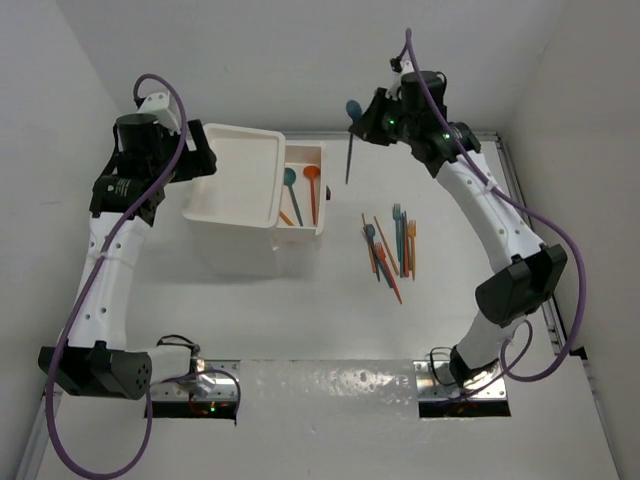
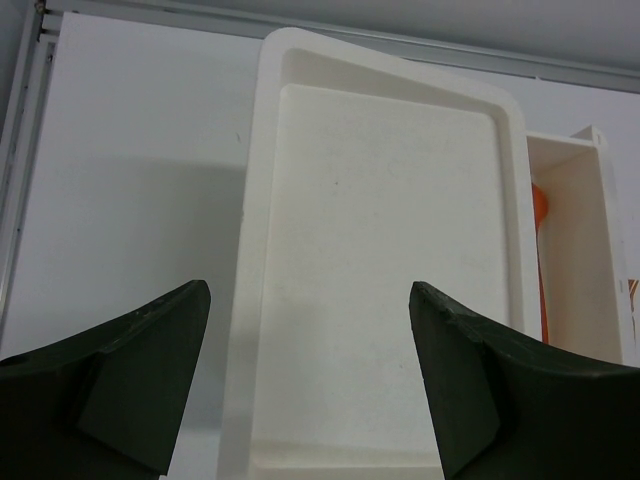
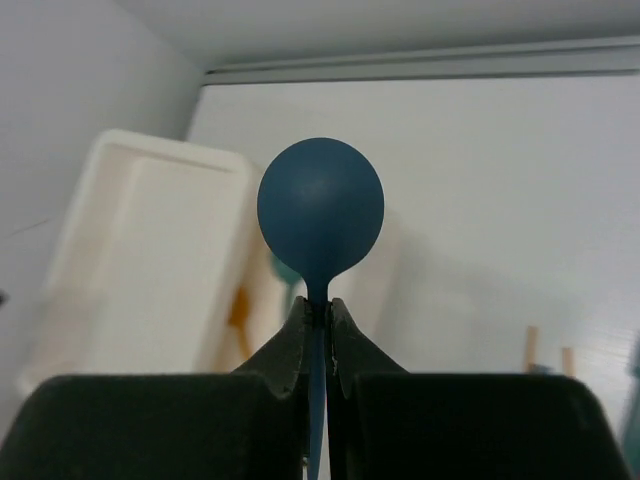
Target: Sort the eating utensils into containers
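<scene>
The right claw (image 3: 320, 315) is pinching a blue spoon (image 3: 320, 205) up in the air.
The left claw (image 2: 308, 300) is hanging wide open over the white tray top (image 2: 390, 250). The open drawer (image 1: 323, 195) is sitting between both claws; other utensils (image 1: 390, 245) are lying on the worktop (image 1: 300, 320) near the right claw.

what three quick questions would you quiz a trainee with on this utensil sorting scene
1. True or false: the right gripper has its jaws shut on a blue spoon.
2. How many spoons lie in the open drawer?
3. Where is the unsorted pile of utensils? A) on the table, right of the drawer unit; B) in the unit's top tray; C) inside the drawer.
Key: 1 true; 2 three, a teal spoon and two orange spoons; 3 A.
</scene>
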`<state>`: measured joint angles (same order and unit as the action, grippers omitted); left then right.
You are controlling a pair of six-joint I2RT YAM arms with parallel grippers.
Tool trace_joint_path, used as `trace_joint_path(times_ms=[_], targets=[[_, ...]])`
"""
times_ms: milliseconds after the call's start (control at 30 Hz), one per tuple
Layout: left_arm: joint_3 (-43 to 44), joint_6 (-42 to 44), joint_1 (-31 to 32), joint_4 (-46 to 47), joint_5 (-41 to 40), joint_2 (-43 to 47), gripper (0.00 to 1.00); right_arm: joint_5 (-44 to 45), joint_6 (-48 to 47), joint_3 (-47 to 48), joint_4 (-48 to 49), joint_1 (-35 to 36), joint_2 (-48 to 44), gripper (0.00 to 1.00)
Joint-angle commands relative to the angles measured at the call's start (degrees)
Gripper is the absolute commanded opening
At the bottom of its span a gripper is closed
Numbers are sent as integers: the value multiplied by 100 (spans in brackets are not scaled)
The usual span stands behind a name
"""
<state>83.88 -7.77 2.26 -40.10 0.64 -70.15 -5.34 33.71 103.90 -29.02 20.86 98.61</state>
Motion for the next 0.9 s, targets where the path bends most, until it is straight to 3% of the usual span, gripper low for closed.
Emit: trace_joint_path(times_ms=[0, 267, 333, 467, 600, 700, 767, 867], targets=[[339, 100, 46, 151, -38, -130, 79, -670, 1187, 279, 211, 444, 377, 0], [481, 311, 46, 20, -302, -420, 78, -731, 1911, 219, 827, 928, 853, 3], [481, 390, 46, 2, -302, -482, 77, -653, 1893, 70, 827, 998, 914, 11], [384, 531, 46, 28, -389, -657, 75, -644, 1692, -106, 792, 999, 871, 36], [419, 671, 38, 37, -486, -807, 71, -504, 1288, -89, 529, 1007, 634, 50], [480, 750, 46, 142, -443, -930, 66, -293, 744, -176, 362, 911, 353, 49], [516, 751, 46, 169, -407, -992, 61, -335, 611, -614, 492, 754, 19, 42], [533, 916, 46, 213, -276, -1106, 50, -1229, 592, -1703, 1271, 122, -480, 39]])
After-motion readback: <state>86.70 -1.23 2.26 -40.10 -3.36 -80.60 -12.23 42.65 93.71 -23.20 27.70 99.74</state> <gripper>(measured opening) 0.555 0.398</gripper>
